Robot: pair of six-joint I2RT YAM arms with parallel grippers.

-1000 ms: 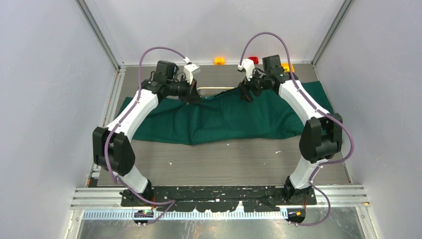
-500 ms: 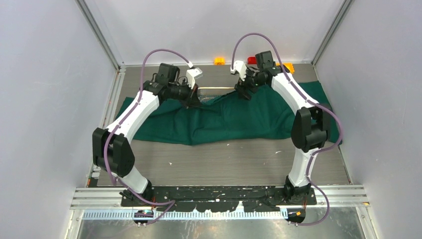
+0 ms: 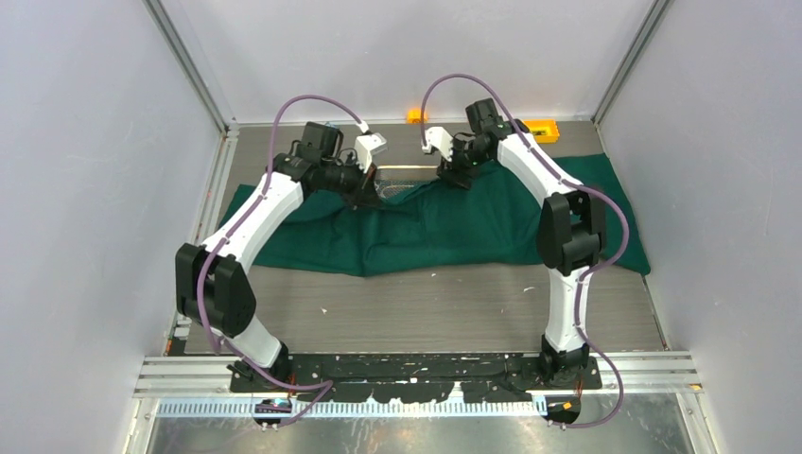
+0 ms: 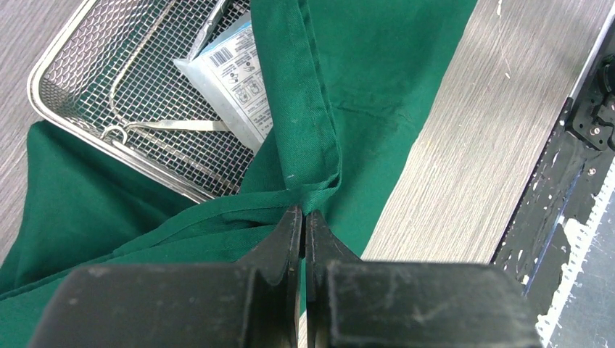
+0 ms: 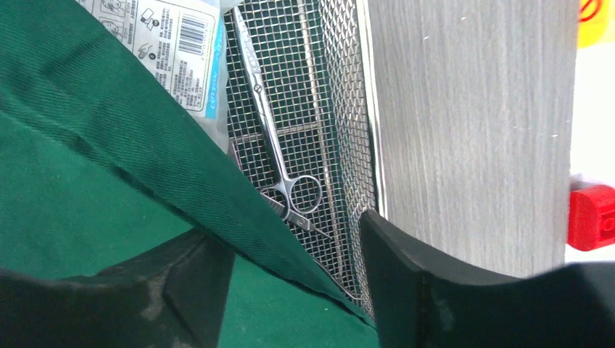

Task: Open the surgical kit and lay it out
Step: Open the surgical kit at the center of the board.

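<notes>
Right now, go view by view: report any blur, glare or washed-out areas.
Top external: even light, sharp, no glare on the drape. Left wrist: left gripper close and soft, tray and pouch crisp, sheen on the table. Right wrist: right gripper blurred, forceps sharp, far right edge washed out.

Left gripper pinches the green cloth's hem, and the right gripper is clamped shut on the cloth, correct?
No. The left gripper pinches the green cloth at its hem, but the right gripper is open, jaws apart over the cloth edge and the mesh tray; the right wrist view shows it.
</notes>
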